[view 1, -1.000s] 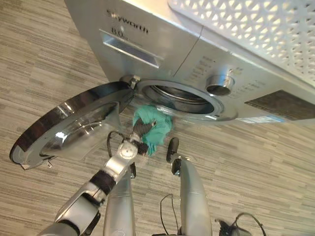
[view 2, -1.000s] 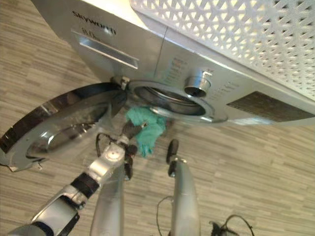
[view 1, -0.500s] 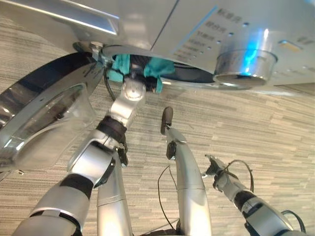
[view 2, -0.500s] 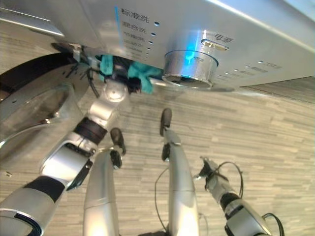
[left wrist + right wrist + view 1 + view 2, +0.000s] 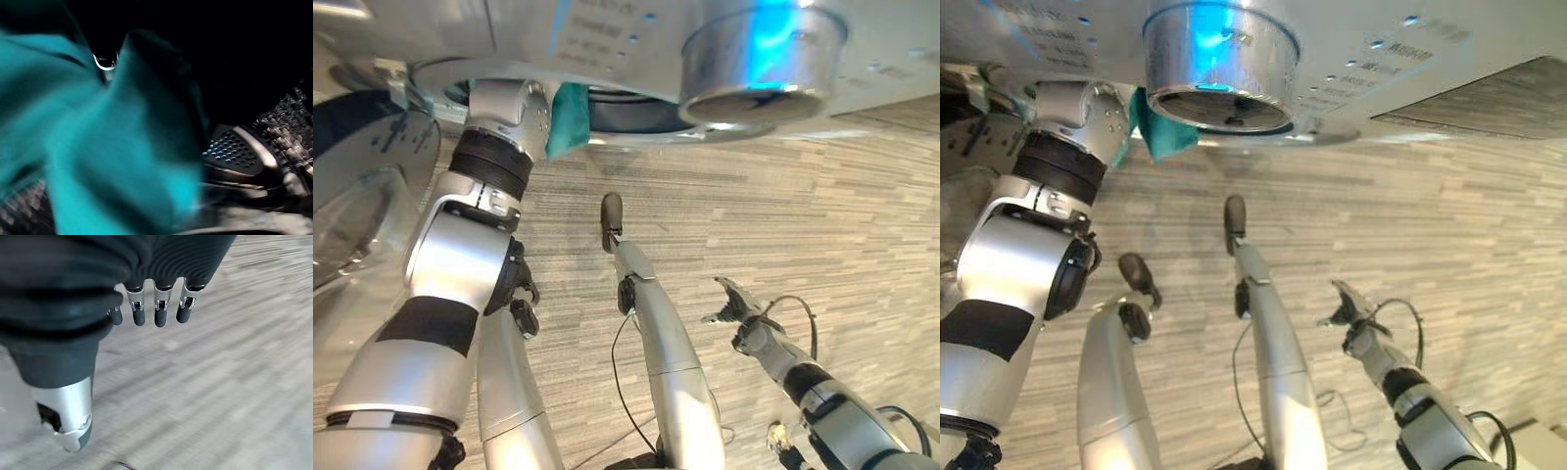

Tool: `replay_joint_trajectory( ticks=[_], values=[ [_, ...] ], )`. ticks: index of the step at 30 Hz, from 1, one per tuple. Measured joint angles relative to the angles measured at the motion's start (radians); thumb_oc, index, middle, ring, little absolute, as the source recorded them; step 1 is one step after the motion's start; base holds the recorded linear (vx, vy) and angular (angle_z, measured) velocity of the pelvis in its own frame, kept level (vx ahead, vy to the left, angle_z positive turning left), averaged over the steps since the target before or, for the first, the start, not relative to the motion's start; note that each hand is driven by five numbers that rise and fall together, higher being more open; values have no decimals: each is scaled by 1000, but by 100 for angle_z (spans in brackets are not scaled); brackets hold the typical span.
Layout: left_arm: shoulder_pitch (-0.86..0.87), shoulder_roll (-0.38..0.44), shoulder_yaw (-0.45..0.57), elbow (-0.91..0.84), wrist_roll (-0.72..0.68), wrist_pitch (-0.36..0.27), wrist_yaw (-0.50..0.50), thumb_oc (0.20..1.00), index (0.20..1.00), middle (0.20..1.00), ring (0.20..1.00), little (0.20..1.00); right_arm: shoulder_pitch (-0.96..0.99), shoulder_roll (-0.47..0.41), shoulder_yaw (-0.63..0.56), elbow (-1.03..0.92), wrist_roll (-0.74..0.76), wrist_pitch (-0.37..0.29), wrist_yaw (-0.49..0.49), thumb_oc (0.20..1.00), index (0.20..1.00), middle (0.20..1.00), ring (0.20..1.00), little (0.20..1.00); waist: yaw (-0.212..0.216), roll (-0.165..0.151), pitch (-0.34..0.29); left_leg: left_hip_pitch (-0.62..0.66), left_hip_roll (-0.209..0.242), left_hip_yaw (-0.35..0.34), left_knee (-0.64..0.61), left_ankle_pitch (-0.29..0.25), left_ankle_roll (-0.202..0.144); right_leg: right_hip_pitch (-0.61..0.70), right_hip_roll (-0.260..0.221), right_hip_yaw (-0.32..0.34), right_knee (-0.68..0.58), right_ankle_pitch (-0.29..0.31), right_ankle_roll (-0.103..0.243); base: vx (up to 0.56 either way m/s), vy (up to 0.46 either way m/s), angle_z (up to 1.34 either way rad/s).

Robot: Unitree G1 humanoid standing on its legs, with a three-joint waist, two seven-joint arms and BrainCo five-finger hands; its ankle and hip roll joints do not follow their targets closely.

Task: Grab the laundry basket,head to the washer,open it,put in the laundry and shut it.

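Glass washer door (image 5: 347,211) stood open at far left. Left hand was hidden inside the drum opening (image 5: 626,108) with the teal laundry (image 5: 570,117); finger state could not be told. Teal cloth lay over the perforated drum (image 5: 239,152). Right hand (image 5: 736,305) hung over wood floor (image 5: 822,206), fingers straight, holding nothing

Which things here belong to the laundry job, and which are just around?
Job:
- teal cloth, going into the drum
- washer, its door open
- left hand, hidden at the washer's mouth behind the cloth
- right hand, open and idle over the floor

Just around:
- wood-look floor
- washer's dial
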Motion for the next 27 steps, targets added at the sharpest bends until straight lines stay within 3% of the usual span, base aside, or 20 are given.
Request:
replay_joint_trajectory(
  ticks=[1,5,9,12,15,17,20,27],
  values=[
    [10,-5,2,-5,-4,0,-2,1000,1000,1000,1000,1000,9,0,0,13,-1,4,1,1000,1000,1000,1000,1000,1,0,0,9,-1,-1,-7,0,-1,7,-1,-2,-1,0,0,-3,25,7],
    [188,-48,-32,-40,13,10,-63,1000,1000,1000,1000,1000,68,2,1,27,0,8,22,1000,1000,1000,1000,1000,14,0,1,140,-18,-3,-80,11,-16,119,-15,-22,-24,-8,-9,-1,22,13],
    [350,-73,-239,-139,167,70,-202,1000,1000,1000,1000,1000,132,-1,-32,58,2,12,28,1000,1000,1000,1000,1000,88,6,-4,251,-39,-9,-177,35,-33,212,-27,-40,-61,-24,-20,3,22,17],
    [358,-68,-304,-156,273,137,-290,1000,1000,1000,1000,1000,117,2,-61,60,13,20,28,1000,1000,1000,1000,1000,104,6,-4,270,-61,-27,-217,64,-42,225,-45,-58,-66,-29,-23,11,30,28],
    [394,-3,-431,-230,392,189,-384,1000,1000,1000,1000,1000,88,5,-61,74,42,28,38,1000,1000,1000,1000,1000,128,10,-2,319,-72,-27,-259,81,-43,267,-55,-70,-84,-30,-25,10,29,11],
    [458,11,-503,-367,495,203,-444,1000,1000,1000,1000,1000,72,0,-59,95,50,32,47,1000,1000,1000,1000,1000,160,26,-13,354,-75,-30,-288,86,-46,302,-55,-74,-104,-33,-25,16,28,9],
    [484,13,-525,-419,601,209,-516,1000,1000,1000,1000,1000,52,-1,-57,103,52,37,66,1000,1000,1000,1000,1000,195,36,-19,376,-82,-29,-303,95,-46,319,-60,-73,-112,-32,-24,7,18,4],
    [528,140,-558,-543,745,221,-596,1000,1000,1000,1000,1000,67,7,-52,105,67,37,90,1000,1000,1000,1000,1000,193,36,-19,404,-82,-27,-321,100,-46,343,-59,-73,-120,-31,-23,0,0,0]
  ],
)
